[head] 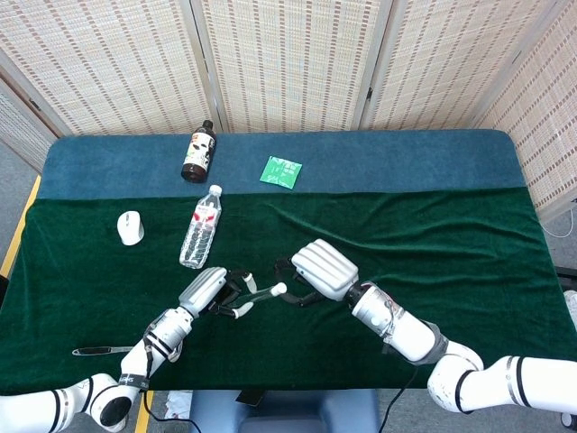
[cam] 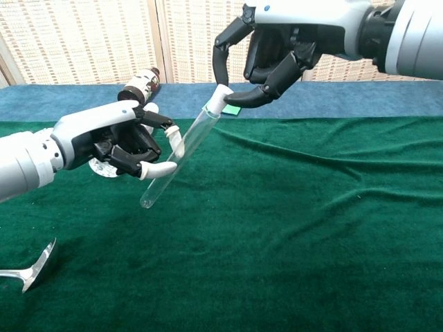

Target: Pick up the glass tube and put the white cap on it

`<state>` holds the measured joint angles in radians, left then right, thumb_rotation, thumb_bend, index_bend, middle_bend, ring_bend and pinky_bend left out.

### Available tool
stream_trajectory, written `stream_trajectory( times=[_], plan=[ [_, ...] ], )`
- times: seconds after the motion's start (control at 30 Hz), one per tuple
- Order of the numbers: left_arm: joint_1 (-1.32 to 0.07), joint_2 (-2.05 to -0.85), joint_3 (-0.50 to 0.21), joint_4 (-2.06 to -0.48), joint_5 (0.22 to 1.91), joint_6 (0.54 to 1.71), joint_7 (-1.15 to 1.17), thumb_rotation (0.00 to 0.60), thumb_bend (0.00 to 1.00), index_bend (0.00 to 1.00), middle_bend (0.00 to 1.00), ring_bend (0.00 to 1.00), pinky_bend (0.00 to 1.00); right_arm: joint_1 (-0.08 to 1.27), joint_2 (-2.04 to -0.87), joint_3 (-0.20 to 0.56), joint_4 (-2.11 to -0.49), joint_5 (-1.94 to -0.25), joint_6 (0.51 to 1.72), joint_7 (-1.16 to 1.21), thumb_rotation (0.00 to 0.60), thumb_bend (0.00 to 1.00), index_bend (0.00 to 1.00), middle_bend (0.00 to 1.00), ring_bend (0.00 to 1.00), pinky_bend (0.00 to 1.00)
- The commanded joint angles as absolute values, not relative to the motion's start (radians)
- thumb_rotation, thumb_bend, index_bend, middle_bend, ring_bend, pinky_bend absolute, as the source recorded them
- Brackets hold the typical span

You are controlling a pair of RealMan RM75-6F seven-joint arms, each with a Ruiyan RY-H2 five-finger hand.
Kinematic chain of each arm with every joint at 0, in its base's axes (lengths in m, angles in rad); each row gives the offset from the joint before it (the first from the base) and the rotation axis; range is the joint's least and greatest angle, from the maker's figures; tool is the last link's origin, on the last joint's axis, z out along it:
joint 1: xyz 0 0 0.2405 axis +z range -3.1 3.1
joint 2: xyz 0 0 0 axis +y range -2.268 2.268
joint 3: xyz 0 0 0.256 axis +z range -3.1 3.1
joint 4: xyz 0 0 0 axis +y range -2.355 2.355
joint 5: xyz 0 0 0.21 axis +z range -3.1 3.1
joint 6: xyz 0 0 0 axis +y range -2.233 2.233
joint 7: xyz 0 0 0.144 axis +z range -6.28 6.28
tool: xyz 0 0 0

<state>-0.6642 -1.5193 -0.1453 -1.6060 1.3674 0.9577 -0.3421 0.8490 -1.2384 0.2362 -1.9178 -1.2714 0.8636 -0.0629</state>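
Note:
My left hand (cam: 121,146) (head: 216,290) grips a clear glass tube (cam: 178,158) (head: 256,294), tilted with its open mouth up and to the right, above the green cloth. My right hand (cam: 266,52) (head: 317,271) pinches a small white cap (cam: 220,97) (head: 280,289) between thumb and finger. The cap sits right at the tube's mouth; I cannot tell how far it is seated.
A plastic water bottle (head: 200,227) lies behind my left hand, with a dark bottle (head: 197,152) and a green packet (head: 281,170) on the blue strip. A white mouse (head: 131,227) sits at the left. A metal tool (cam: 31,271) (head: 101,350) lies near the front left edge.

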Motion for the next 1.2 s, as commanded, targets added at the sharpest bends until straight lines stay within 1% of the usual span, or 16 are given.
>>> stream_trajectory(
  times=[0.03, 0.57, 0.9, 1.2],
  plan=[
    [-0.664, -1.516, -0.144, -1.610, 1.370, 0.959, -0.343, 0.600, 0.51, 0.64, 0.96, 0.91, 0.84, 0.854, -1.240, 0.235, -1.917, -1.266, 0.861, -0.069, 0.532, 0.59, 0.68, 1.00, 1.00, 1.00],
    [-0.667, -1.514, -0.142, -1.614, 1.364, 0.956, -0.335, 0.600, 0.51, 0.65, 0.96, 0.91, 0.84, 0.882, -1.267, 0.230, -1.903, -1.233, 0.854, -0.111, 0.534, 0.59, 0.68, 1.00, 1.00, 1.00],
    [-0.665, -1.510, -0.141, -1.617, 1.356, 0.956, -0.329, 0.600, 0.51, 0.69, 0.96, 0.91, 0.84, 0.903, -1.293, 0.218, -1.886, -1.198, 0.846, -0.160, 0.534, 0.59, 0.68, 1.00, 1.00, 1.00],
    [-0.662, -1.505, -0.140, -1.616, 1.353, 0.957, -0.333, 0.600, 0.52, 0.69, 0.97, 0.91, 0.84, 0.917, -1.311, 0.211, -1.875, -1.167, 0.843, -0.191, 0.534, 0.59, 0.68, 1.00, 1.00, 1.00]
  ],
)
